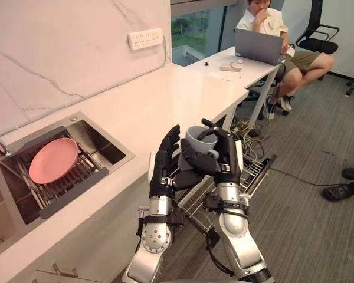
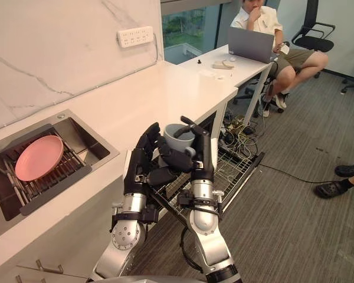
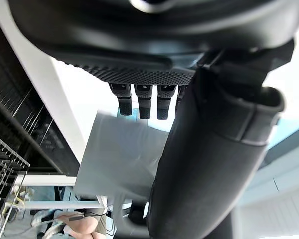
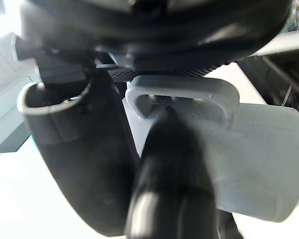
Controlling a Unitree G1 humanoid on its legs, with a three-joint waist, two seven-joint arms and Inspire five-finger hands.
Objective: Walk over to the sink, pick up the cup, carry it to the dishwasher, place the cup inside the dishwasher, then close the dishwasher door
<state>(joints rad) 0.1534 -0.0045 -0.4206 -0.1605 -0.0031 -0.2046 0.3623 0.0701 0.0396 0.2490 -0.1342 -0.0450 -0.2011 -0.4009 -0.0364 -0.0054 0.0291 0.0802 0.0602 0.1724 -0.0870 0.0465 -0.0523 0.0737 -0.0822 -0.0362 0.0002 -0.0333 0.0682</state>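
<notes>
My right hand (image 1: 225, 158) is shut on a grey cup (image 1: 197, 138), held upright at counter height just off the white counter's edge. In the right wrist view the cup (image 4: 261, 154) lies against the palm, and the thumb (image 4: 164, 169) crosses its handle (image 4: 182, 92). My left hand (image 1: 164, 164) stands open beside the cup on its sink side, fingers (image 3: 139, 102) straight forward. Below both hands the dishwasher's wire rack (image 1: 255, 172) is pulled out over the open door.
A sink (image 1: 106, 154) in the white counter (image 1: 153, 106) holds a pink plate (image 1: 53, 160) on a drain rack. A person (image 1: 271, 23) sits with a laptop at the desk beyond. Another person's feet (image 1: 345, 186) rest on the grey carpet at right.
</notes>
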